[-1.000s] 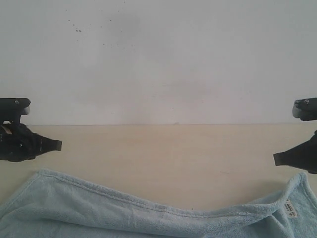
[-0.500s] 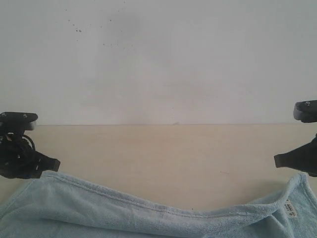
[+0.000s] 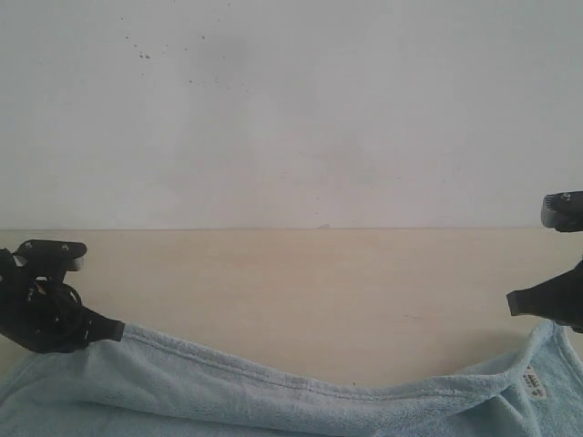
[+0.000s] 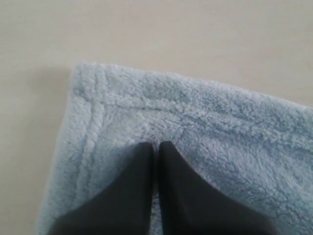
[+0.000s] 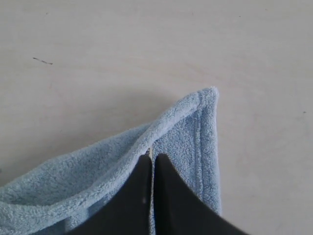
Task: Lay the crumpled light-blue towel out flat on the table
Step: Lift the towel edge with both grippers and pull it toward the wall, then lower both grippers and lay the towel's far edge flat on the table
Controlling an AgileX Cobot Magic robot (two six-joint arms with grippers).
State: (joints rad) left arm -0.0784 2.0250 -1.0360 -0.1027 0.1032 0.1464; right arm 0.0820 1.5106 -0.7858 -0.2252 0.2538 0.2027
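Note:
The light-blue towel (image 3: pixel 273 401) lies along the near edge of the table (image 3: pixel 301 282), its far hem sagging in the middle. Its white label (image 3: pixel 535 382) shows near the right corner. My left gripper (image 3: pixel 114 330) is shut, with its tips down on the left corner of the towel (image 4: pixel 220 127), just inside the stitched hem; nothing shows between the jaws (image 4: pixel 155 145). My right gripper (image 3: pixel 512 300) is shut and empty above a raised fold of the towel (image 5: pixel 186 132) just inside the right corner, and the ridge of cloth runs below the tips (image 5: pixel 150 156).
A plain white wall (image 3: pixel 291 109) with a few dark specks stands behind the table. Bare beige tabletop stretches between the towel's hem and the wall. A small dark mark (image 5: pixel 43 60) lies on the table beyond the right corner.
My left gripper has come down and toward the towel, from above the bare table onto the left corner. The right gripper has sunk only slightly.

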